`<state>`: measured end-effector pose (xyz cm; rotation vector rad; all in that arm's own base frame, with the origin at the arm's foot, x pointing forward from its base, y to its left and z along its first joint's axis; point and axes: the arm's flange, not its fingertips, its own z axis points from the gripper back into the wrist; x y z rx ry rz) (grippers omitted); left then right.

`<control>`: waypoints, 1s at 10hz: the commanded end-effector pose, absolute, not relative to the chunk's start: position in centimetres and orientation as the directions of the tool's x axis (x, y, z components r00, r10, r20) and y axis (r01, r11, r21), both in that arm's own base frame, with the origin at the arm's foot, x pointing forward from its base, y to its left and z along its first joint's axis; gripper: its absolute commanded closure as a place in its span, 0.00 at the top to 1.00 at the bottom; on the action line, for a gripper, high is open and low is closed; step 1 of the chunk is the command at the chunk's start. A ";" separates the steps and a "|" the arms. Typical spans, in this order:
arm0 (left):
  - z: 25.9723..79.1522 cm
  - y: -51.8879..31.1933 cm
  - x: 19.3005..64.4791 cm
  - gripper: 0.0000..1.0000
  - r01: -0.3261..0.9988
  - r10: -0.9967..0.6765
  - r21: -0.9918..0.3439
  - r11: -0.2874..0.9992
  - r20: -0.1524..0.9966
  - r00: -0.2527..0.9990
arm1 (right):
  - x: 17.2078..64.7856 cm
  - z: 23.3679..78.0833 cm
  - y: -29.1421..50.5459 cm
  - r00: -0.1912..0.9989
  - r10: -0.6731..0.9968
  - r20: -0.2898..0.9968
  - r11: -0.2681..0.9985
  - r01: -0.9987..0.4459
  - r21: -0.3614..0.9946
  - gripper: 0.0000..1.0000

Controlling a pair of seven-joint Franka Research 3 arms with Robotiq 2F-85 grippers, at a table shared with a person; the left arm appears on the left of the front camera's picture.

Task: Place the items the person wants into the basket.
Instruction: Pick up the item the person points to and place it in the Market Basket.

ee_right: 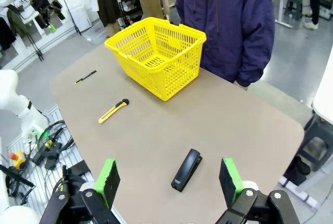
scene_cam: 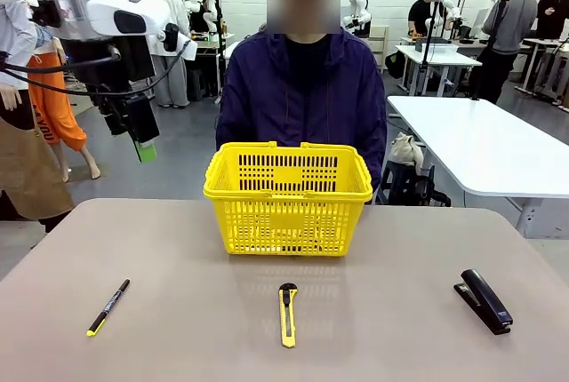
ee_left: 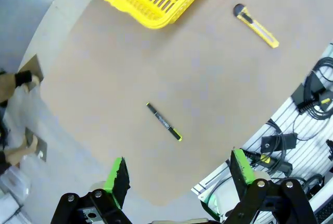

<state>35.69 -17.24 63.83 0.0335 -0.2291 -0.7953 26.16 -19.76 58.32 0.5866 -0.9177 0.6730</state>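
The yellow-and-black utility knife (scene_cam: 287, 314) lies flat on the table (scene_cam: 178, 249) near the middle. It is in front of the yellow basket (scene_cam: 289, 195) and apart from it, with its black end toward the basket. The person (scene_cam: 302, 89) stands right behind the basket. A black pen with yellow tip (scene_cam: 108, 307) lies well to the knife's left, and a black stapler (scene_cam: 483, 300) well to its right. The left jaws hang high over the table's left side, wide apart and holding nothing; the left wrist view looks down on the pen. The right jaws are wide too, and the right wrist view has the stapler just beyond them.
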 end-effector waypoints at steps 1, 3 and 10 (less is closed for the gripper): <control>64.6 -8.9 34.6 1.00 0.798 -0.732 -0.062 0.600 0.360 0.578 | 26.3 58.3 -19.8 0.415 0.259 0.872 0.643 -0.748 0.165 1.00; 63.6 -1.4 33.5 1.00 0.847 -0.726 -0.083 0.525 0.475 0.497 | 26.3 58.3 -19.8 0.415 0.259 0.872 0.643 -0.748 0.165 1.00; 58.3 12.9 32.1 1.00 0.857 -0.453 -0.206 0.472 0.777 0.436 | 26.3 58.3 -19.8 0.415 0.259 0.872 0.643 -0.748 0.165 1.00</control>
